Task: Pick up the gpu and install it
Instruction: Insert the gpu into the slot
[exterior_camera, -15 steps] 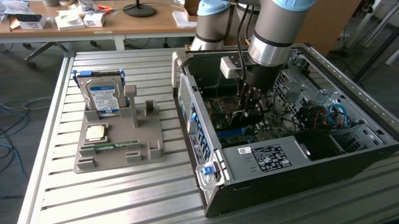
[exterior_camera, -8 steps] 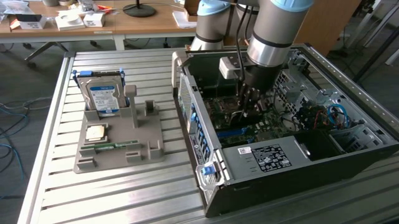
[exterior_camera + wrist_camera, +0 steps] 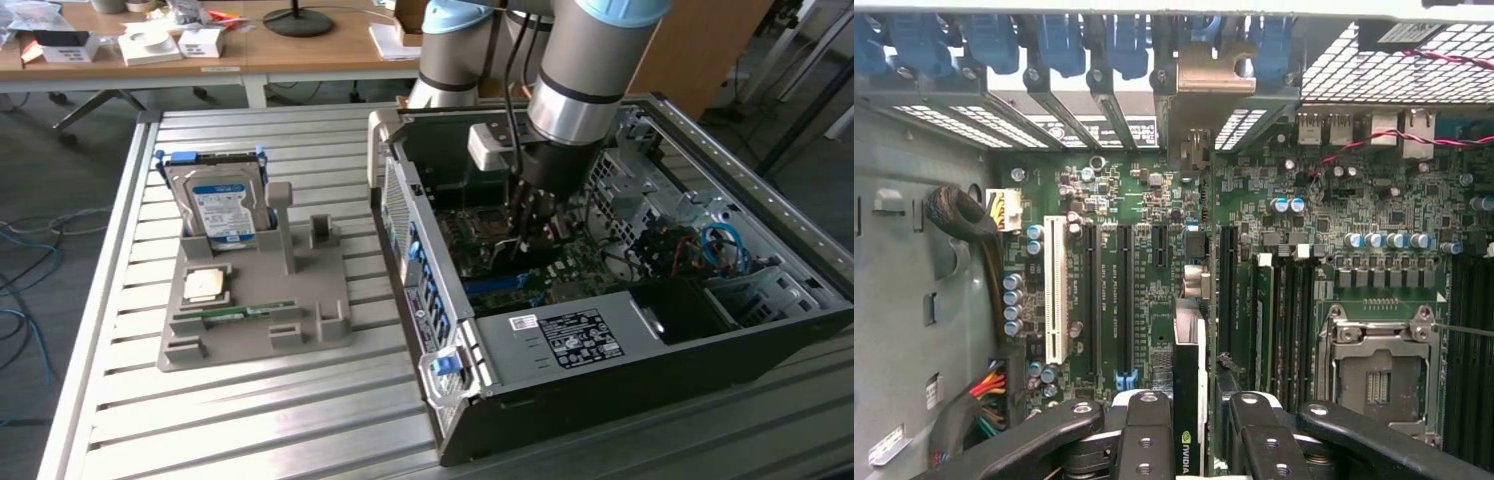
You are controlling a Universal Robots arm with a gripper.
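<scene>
**Gripper (image 3: 1197,420) gripping the gpu (image 3: 1189,375) edge-on over the motherboard (image 3: 1374,190) inside the open PC case (image 3: 561,400).**

The 2 black fingers (image 3: 1144,435) are clamping the card from either side. It is hanging straight beneath the wrist with its thin edge facing up, so it is lying directly under the end effector, not off to any side. Its long axis is running parallel to the black expansion slots (image 3: 1126,300), from the fingers toward the case's rear wall. There, what looks like its pale metal bracket (image 3: 1212,75) is sitting among the blue slot latches (image 3: 1059,45). The card is lining up between the short black slot and the memory slots (image 3: 1284,320). The card itself is hiding whether its lower edge is already touching a slot.
</scene>
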